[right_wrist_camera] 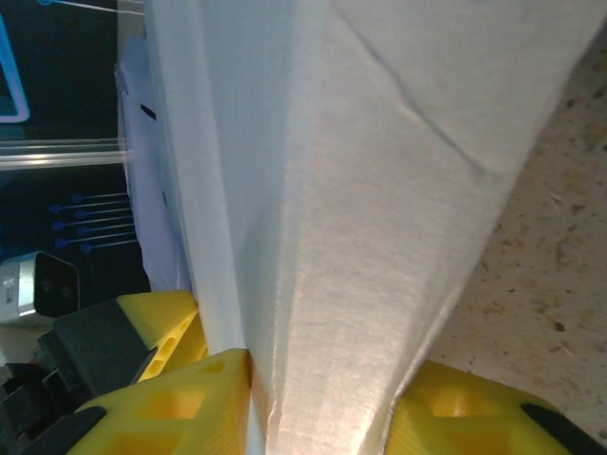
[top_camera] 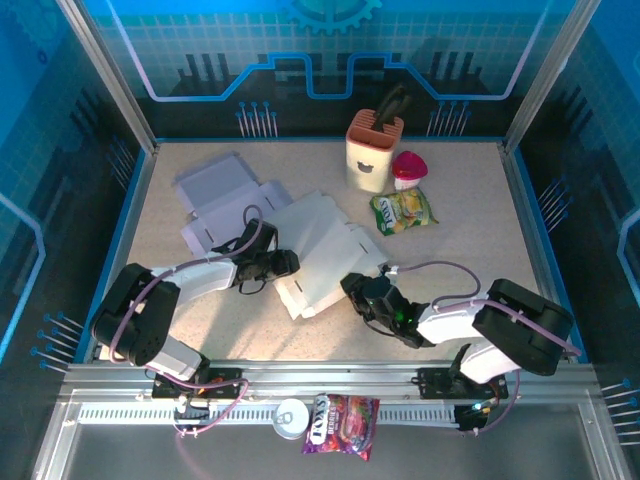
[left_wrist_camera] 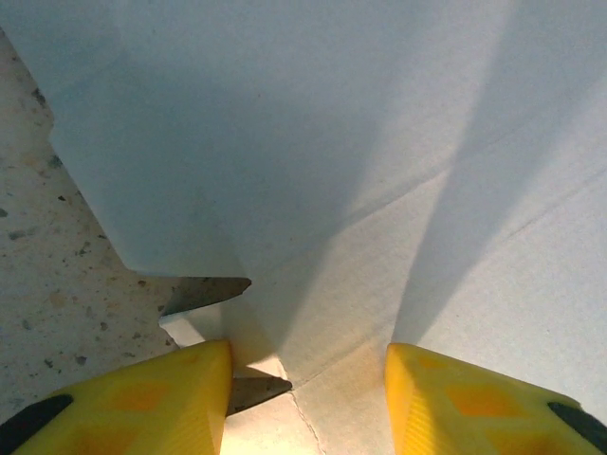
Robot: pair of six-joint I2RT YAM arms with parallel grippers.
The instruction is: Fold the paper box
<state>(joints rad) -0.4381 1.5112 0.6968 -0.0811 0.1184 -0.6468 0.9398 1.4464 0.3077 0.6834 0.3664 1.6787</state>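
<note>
The white paper box lies mostly flat in the middle of the table, with creased panels and flaps. My left gripper is at its left edge. In the left wrist view this gripper is open; its yellow fingers straddle a crease of the box just beyond a notch between flaps. My right gripper is at the box's near right corner. In the right wrist view it is closing on a raised, folded flap of the box, which fills the gap between the fingers.
A second flat white box blank lies at the back left. A cream holder with an orange top, a pink-red item and a green snack packet sit behind. A purple packet and a white disc rest by the front rail.
</note>
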